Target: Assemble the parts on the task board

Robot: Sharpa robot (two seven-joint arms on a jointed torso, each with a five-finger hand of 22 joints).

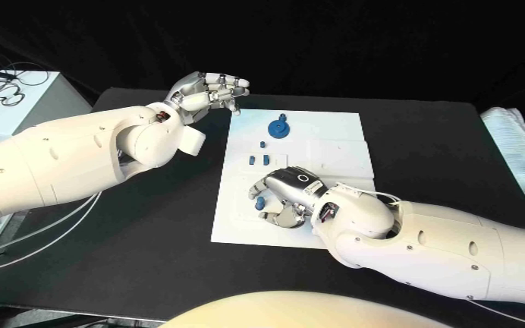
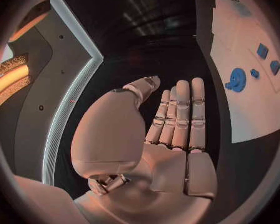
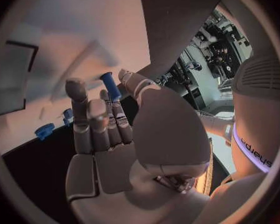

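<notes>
Blue peg (image 3: 110,86) stood upright on the near end of the white task board (image 1: 328,134), your right hand open above it | your left hand (image 1: 208,91) hung empty, fingers apart, off the board's far-left corner, clear of the work | round blue part (image 1: 279,127) and small blocks (image 1: 262,159) lay mid-board.

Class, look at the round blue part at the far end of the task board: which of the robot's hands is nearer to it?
Left. The left hand hovers just beyond the board's far left corner, close to the round blue part. The right hand is over the task board's near end.
</notes>
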